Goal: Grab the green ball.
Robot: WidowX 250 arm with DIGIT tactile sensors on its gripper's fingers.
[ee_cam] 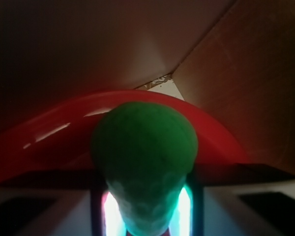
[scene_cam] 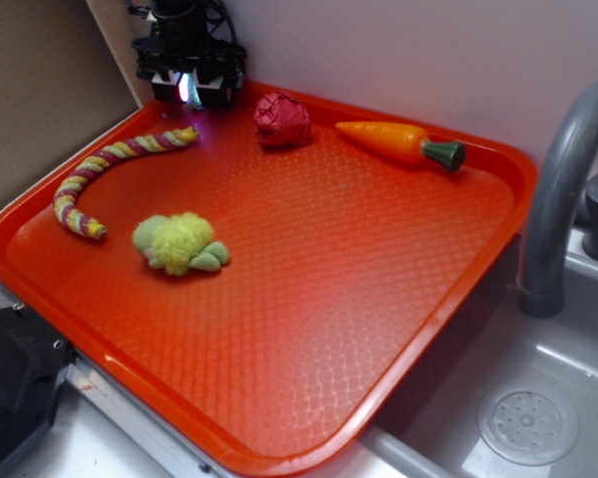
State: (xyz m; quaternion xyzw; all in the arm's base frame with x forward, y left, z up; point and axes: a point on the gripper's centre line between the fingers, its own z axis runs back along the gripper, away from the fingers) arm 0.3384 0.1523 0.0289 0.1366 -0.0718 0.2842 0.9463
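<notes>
At the far left corner of the red tray [scene_cam: 399, 329], in the exterior view, the pincer [scene_cam: 189, 88] is hanging low over the rim, close against the white wall [scene_cam: 409, 50] and a brown panel [scene_cam: 30, 90]. Something pale is glowing between its dark fingers, but from here it is too small to name. Most of the tray floor is lying open: the whole near half and the right side are offering free room. A braided rope toy [scene_cam: 110, 174] is curving along the left side, its upper end reaching just beside the pincer. A fuzzy yellow-green plush toy [scene_cam: 179, 244] is sitting left of centre, well apart from the pincer. A dark red woven ball [scene_cam: 282, 119] is resting near the far rim, just right of the pincer, and a toy carrot [scene_cam: 399, 141] is lying further right along that rim. Beyond the tray's right edge a grey faucet [scene_cam: 563, 189] is rising over a sink [scene_cam: 518, 418].

Seen from the wrist camera, the green ball [ee_cam: 145, 162] is filling the middle of the frame, seated between the two fingers [ee_cam: 99, 206], which are pressing on both of its sides, so the pincer is clamped on it. Behind the ball, the tray's curved red rim [ee_cam: 54, 132] is arching across, with the wall corner and brown panel beyond.
</notes>
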